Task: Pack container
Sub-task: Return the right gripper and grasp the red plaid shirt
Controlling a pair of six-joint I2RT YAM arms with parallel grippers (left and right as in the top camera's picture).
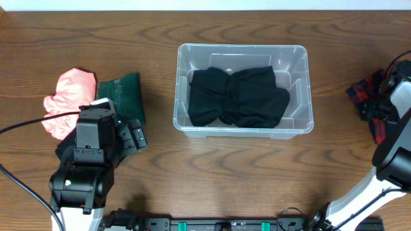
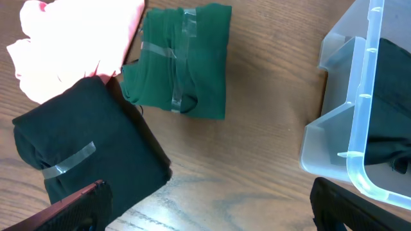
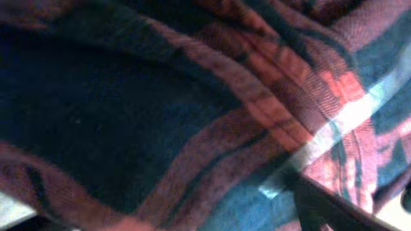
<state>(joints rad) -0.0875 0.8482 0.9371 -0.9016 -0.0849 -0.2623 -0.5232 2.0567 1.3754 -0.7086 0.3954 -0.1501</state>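
The clear container (image 1: 180, 83) stands mid-table with a black garment (image 1: 237, 96) inside; its corner shows in the left wrist view (image 2: 359, 128). My left gripper (image 1: 131, 136) is open and empty (image 2: 209, 212) over bare wood, between a taped black folded cloth (image 2: 83, 147) and the container. A taped green folded cloth (image 2: 183, 61) and a pink cloth (image 2: 70, 45) lie beyond it. My right gripper (image 1: 388, 90) is low on a red and blue plaid cloth (image 1: 363, 96) at the far right. The plaid (image 3: 192, 96) fills its view; one finger shows, set wide.
In the overhead view the pink cloth (image 1: 64, 102) and green cloth (image 1: 122, 95) lie left of the container, and the black folded cloth is mostly hidden under my left arm. A black rail (image 1: 218, 224) runs along the front edge.
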